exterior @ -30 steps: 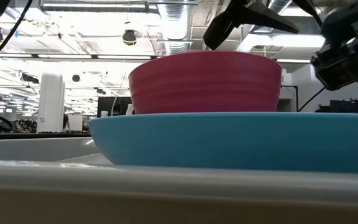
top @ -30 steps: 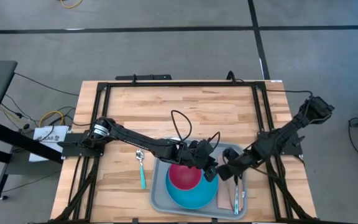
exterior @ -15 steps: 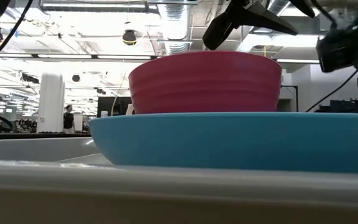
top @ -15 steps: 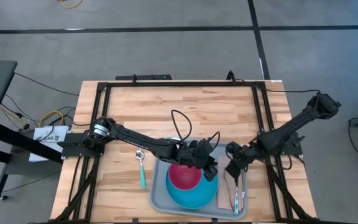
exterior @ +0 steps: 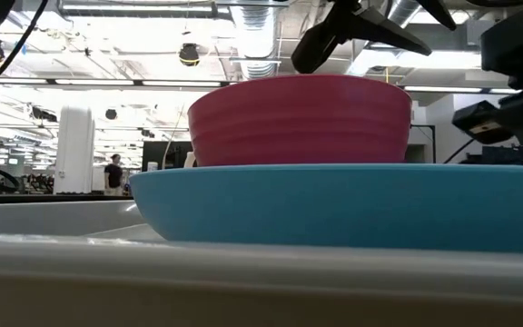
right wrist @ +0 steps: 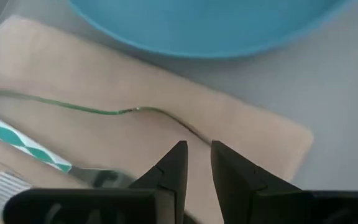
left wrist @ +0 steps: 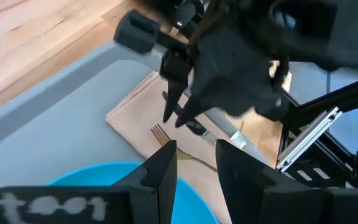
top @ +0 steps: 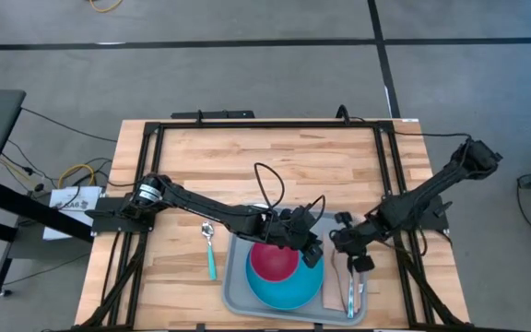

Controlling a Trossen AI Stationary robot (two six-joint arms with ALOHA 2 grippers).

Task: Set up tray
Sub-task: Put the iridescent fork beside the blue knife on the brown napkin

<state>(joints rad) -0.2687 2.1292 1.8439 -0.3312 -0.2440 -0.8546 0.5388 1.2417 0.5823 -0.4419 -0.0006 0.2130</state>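
The light-grey tray (top: 238, 300) lies at the table's near edge. On it sits a round blue plate (top: 289, 293) with a pink bowl (top: 273, 263) standing in it. A beige napkin (top: 339, 286) lies flat on the tray's right part and carries cutlery (top: 350, 297). My left gripper (top: 310, 249) hovers just above the bowl's right rim, with a narrow gap between its fingers (left wrist: 166, 165). My right gripper (top: 356, 258) hangs over the napkin's far end (right wrist: 166, 87), its fingers almost together. It touches nothing that I can see.
A teal-handled spoon (top: 210, 251) lies on the bare wood left of the tray. A black frame (top: 265, 124) runs around the table. The far half of the tabletop (top: 265, 166) carries only a loose black cable. A person (exterior: 114, 173) stands far back in the room.
My right gripper has turned a good way round, shifting only a little, and now hangs over the napkin. The left arm, bowl, plate and tray have kept still.
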